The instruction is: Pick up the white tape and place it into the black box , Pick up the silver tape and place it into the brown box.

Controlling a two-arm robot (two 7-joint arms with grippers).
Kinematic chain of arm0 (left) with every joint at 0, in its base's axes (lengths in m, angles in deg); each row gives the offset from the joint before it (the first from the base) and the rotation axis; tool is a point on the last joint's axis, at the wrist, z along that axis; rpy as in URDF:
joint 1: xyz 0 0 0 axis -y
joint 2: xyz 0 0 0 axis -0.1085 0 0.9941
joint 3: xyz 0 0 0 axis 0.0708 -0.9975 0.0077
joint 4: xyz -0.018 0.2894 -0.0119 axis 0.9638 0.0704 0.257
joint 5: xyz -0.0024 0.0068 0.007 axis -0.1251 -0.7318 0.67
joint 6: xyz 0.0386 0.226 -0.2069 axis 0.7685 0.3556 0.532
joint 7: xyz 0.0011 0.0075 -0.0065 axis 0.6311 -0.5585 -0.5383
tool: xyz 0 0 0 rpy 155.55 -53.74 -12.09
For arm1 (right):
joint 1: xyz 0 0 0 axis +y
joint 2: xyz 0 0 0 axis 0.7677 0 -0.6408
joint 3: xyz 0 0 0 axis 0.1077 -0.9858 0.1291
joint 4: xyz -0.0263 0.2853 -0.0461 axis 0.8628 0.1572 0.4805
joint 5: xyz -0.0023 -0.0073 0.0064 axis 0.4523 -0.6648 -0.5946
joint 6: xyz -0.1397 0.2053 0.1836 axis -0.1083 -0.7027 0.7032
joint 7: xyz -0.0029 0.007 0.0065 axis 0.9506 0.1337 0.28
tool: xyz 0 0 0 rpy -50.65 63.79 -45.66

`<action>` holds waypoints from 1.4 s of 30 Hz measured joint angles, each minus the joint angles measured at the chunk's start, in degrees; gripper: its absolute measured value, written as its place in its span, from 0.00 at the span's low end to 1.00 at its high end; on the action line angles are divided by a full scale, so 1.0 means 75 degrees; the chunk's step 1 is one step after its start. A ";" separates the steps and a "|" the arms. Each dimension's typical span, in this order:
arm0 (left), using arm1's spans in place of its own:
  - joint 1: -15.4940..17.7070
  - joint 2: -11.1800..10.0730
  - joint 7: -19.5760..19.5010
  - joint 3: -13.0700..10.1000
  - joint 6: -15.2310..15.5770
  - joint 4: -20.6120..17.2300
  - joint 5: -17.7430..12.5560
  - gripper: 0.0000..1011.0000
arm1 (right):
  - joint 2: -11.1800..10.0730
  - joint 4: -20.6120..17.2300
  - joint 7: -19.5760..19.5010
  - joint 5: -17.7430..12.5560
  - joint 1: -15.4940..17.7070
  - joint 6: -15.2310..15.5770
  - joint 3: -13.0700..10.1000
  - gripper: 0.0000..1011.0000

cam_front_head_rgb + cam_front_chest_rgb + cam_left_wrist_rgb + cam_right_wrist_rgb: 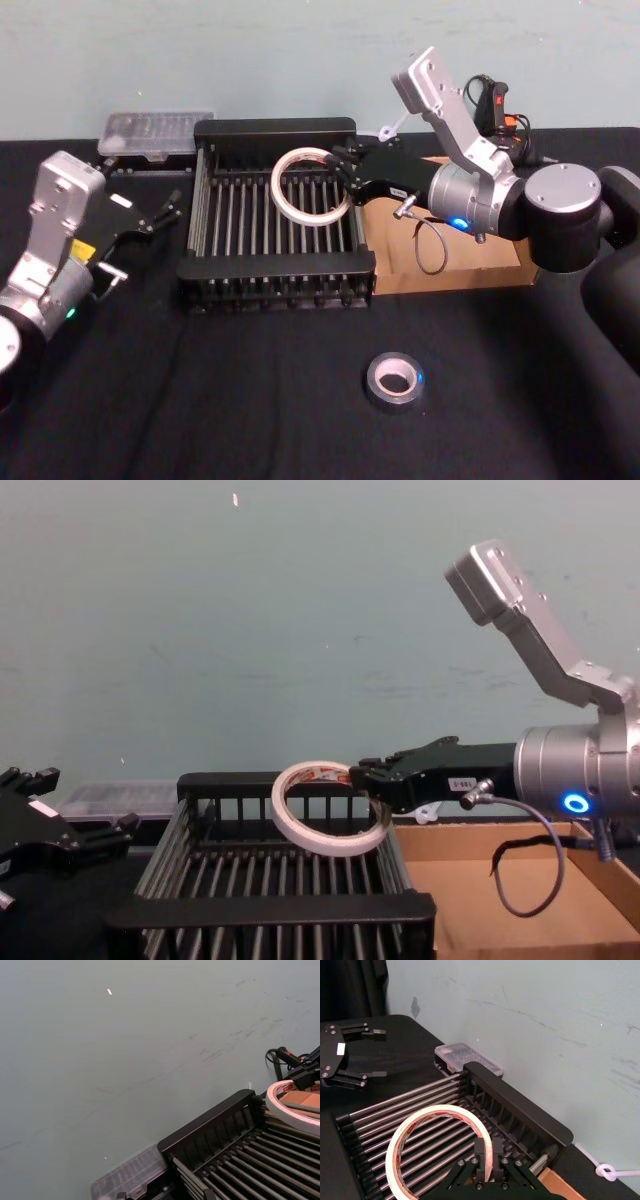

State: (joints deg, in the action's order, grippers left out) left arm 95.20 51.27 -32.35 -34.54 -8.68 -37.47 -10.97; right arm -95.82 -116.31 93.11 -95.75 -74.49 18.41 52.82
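The white tape [277,195] hangs tilted well above the slatted floor of the black box [275,268], toward its right half. My right gripper [345,180] is shut on the ring's right edge. The right wrist view has its fingers [487,1152] pinching the ring [392,1147] over the bars. From the chest, the ring [330,845] sits at rim height of the crate [270,910]. Out on the black tabletop in front lies the silver tape [372,385], flat and alone. The brown box [470,270] stands right of the crate. My left gripper [160,212] rests open at the far left.
A clear plastic container [155,132] sits behind the crate's back left corner, against the pale wall. A black and orange tool [495,105] with cables lies at the back right. A white cord [607,1172] trails behind the crate. Open black tabletop lies around the grey roll.
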 joint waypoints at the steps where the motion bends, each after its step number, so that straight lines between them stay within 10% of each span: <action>1: 0.0000 0.0000 0.0000 0.0000 0.0000 0.0000 0.0000 0.99 | -0.0003 -0.0004 -0.0001 -0.0004 0.0004 0.0001 -0.0003 0.09; 6: 0.0000 0.0000 0.0000 0.0000 0.0000 0.0000 0.0000 0.99 | -0.0009 -0.0016 -0.0003 -0.0013 0.0012 0.0005 -0.0007 0.11; 34: 0.0000 0.0000 0.0000 0.0000 0.0000 0.0001 0.0000 0.99 | -0.0023 -0.0043 -0.0013 -0.0033 0.0029 0.0017 -0.0017 0.95; 42: 0.0000 0.0000 0.0000 0.0000 0.0000 0.0001 0.0000 0.99 | -0.0044 -0.0159 -0.0072 -0.0019 0.0094 0.0022 -0.0068 0.99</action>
State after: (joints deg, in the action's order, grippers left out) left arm 95.20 51.27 -32.35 -34.54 -8.68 -37.47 -10.97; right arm -96.15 -117.50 92.57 -95.89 -73.79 18.57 52.31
